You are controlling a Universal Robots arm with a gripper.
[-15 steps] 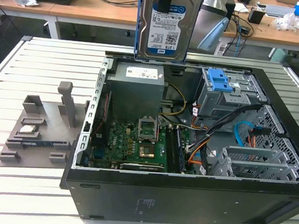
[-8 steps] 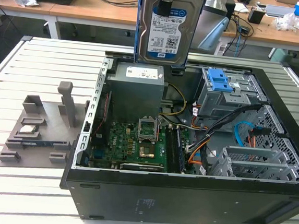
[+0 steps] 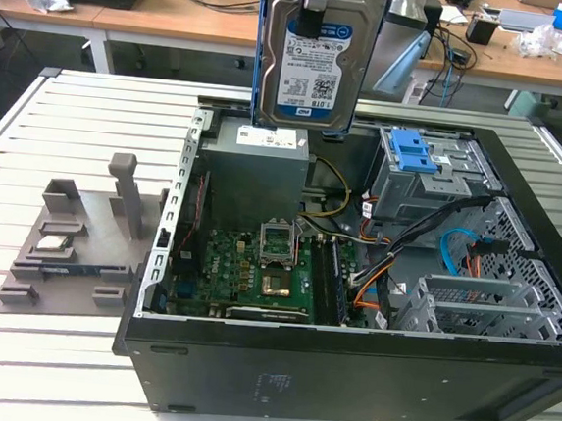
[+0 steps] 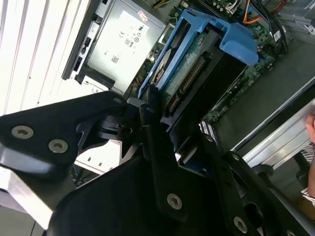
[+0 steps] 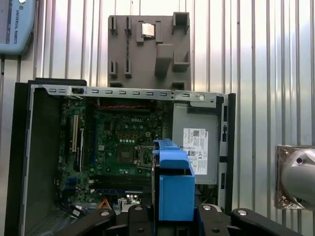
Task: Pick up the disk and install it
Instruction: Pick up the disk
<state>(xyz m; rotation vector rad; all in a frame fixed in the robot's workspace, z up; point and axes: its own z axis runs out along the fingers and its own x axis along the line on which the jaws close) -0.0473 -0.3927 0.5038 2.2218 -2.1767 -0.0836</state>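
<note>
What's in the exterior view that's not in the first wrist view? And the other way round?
The exterior view adds the disk's labelled face, the grey drive cage with its blue latch panel, and desks behind. The first wrist view adds a round silver metal part on the slatted table. Both share the disk, the open computer case, its green motherboard, and the grey tray holding the small silver chip.

exterior view: disk [image 3: 322, 55] top was cropped | tool [image 3: 317, 2] was mostly off-frame | first wrist view: tool hid disk's end
</note>
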